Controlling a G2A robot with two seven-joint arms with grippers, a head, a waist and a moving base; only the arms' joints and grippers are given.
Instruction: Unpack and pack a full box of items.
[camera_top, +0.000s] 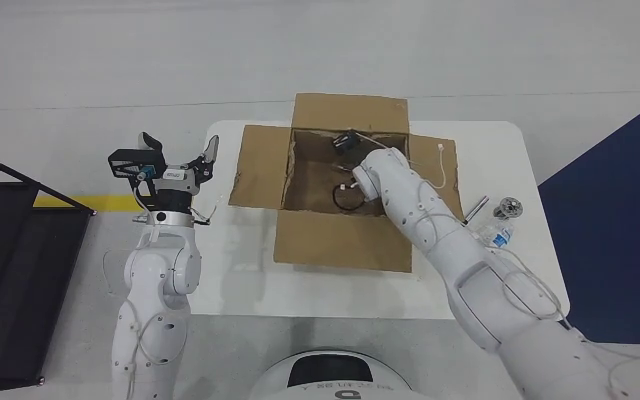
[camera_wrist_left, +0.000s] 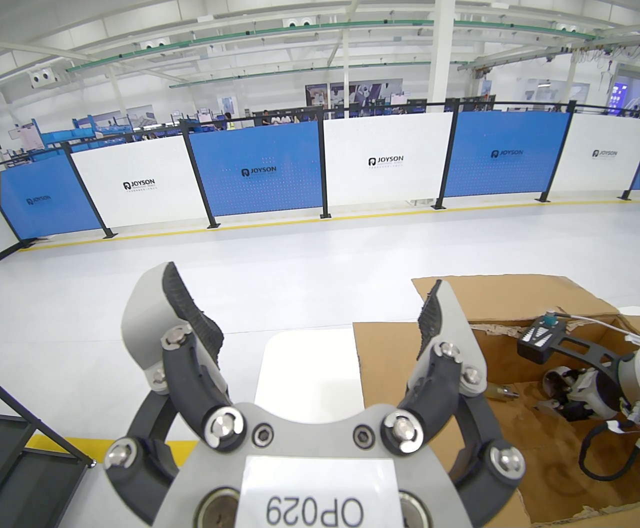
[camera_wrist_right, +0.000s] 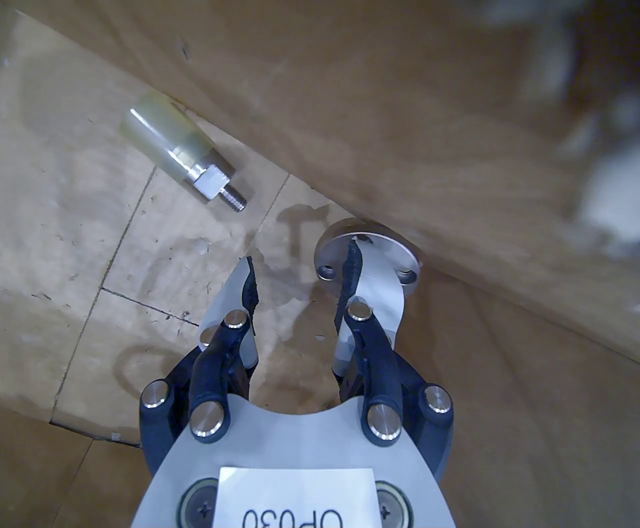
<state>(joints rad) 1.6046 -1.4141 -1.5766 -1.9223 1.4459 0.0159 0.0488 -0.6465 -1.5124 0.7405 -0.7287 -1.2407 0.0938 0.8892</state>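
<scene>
Cardboard box (camera_wrist_right: 100, 260) floor lies beneath my right pincer (camera_wrist_right: 300, 280), released, one finger over the round metal flange (camera_wrist_right: 332, 250) against the wall; my left pincer (camera_wrist_left: 305, 300), also released, hangs well apart.

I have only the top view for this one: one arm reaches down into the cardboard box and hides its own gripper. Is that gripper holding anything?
Observer: No. The right gripper is open just above the floor of the box, with nothing between its jaws.
Reviewer: What is it nearest to?
Observer: A round metal flange tilted up against the box wall. One fingertip sits over it.
Reviewer: Anything else down there?
Observer: A threaded metal stud with a pale sleeve lies on the floor, apart from the flange.
</scene>
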